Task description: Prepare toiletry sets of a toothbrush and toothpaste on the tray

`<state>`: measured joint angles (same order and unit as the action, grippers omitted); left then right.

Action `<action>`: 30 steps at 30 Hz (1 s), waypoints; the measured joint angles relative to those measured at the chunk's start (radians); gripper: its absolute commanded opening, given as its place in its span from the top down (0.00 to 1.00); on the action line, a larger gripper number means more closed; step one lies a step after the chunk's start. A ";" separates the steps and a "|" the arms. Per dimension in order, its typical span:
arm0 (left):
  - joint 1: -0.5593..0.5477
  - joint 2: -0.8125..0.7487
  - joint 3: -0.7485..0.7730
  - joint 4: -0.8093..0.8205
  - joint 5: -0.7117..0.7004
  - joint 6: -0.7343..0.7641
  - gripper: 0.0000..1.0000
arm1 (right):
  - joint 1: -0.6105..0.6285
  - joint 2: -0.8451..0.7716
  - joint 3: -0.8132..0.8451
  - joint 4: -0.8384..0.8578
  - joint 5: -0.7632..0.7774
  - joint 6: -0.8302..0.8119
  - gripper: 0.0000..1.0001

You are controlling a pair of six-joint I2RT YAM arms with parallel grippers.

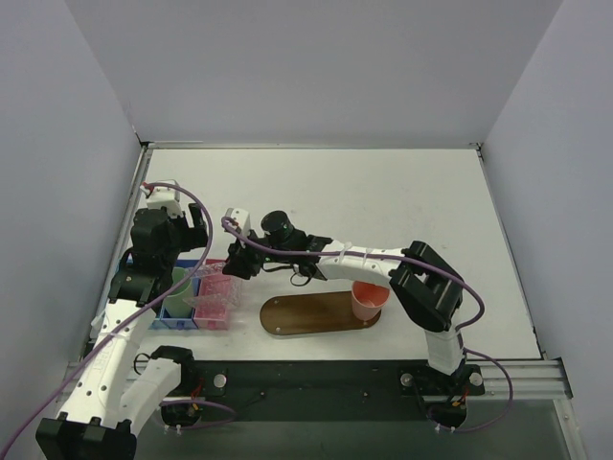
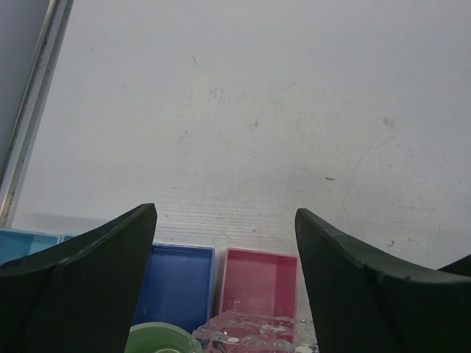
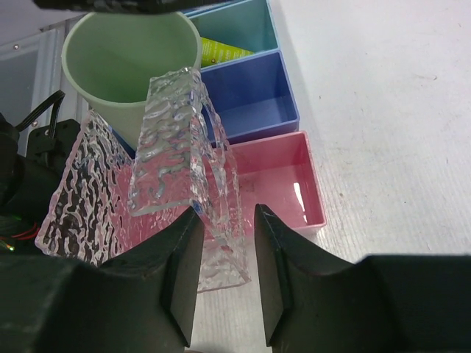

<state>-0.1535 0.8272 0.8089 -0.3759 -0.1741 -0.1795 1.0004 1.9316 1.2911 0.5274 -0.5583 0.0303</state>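
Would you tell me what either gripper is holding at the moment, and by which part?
The left gripper is open and empty. The right gripper straddles a wall of the clear plastic holder, but a firm grip cannot be told.

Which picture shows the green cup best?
The right wrist view. There the green cup is close up and you can look right into its open mouth. The left wrist view catches only a bit of its rim at the bottom edge. The top view shows it small and partly covered.

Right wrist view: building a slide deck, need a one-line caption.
Right pincer, jaws slightly apart, over a clear rippled plastic holder beside a pale green cup and pink rectangular bin.
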 measured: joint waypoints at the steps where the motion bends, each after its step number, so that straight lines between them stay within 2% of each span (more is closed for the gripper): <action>1: 0.000 0.000 0.000 0.000 0.000 0.000 0.13 | 0.000 0.003 0.005 0.001 -0.005 0.000 0.74; 6: 0.000 0.002 0.000 0.000 0.000 0.000 0.13 | 0.000 0.014 0.011 0.006 -0.020 -0.002 0.82; 13: 0.000 0.005 0.000 0.000 0.000 0.002 0.13 | 0.000 0.015 0.013 0.006 -0.037 -0.006 1.00; 30: 0.000 0.005 0.000 0.000 -0.001 0.005 0.13 | 0.000 0.015 -0.005 0.056 -0.044 -0.007 1.00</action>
<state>-0.1535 0.8322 0.8089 -0.3756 -0.1749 -0.1749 1.0004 1.9465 1.2865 0.5831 -0.6025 0.0231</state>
